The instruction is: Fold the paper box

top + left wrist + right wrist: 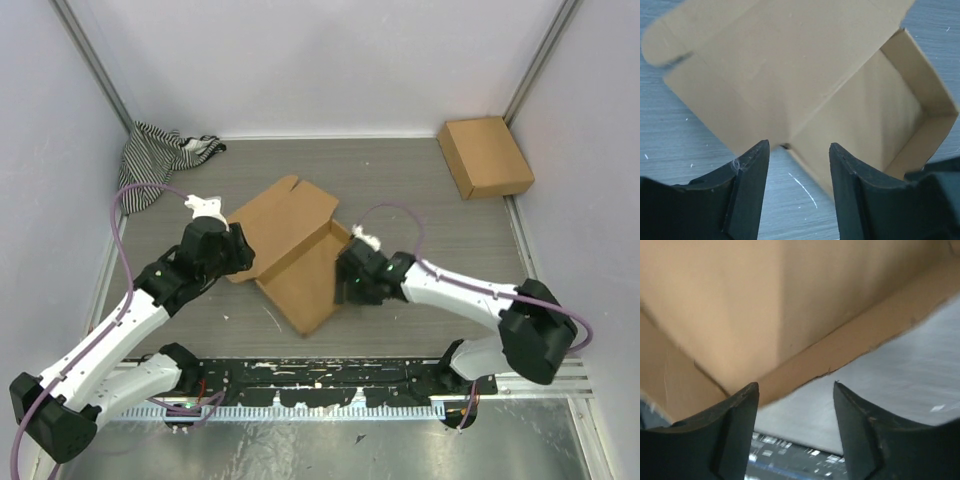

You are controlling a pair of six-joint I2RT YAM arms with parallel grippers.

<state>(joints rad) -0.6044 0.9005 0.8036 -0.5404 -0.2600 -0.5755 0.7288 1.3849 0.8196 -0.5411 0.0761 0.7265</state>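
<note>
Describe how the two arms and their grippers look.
The left arm and right arm have white links and bulky black joints, and a thin purple cable loops along each. The left gripper and right gripper each have two matte black, wedge-shaped fingers.

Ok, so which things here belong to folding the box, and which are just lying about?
Part of the job: paper box, partly folded; left claw and right claw, both open beside it.
Lying about: striped cloth in the far left corner; smaller closed brown box in the far right corner.
</note>
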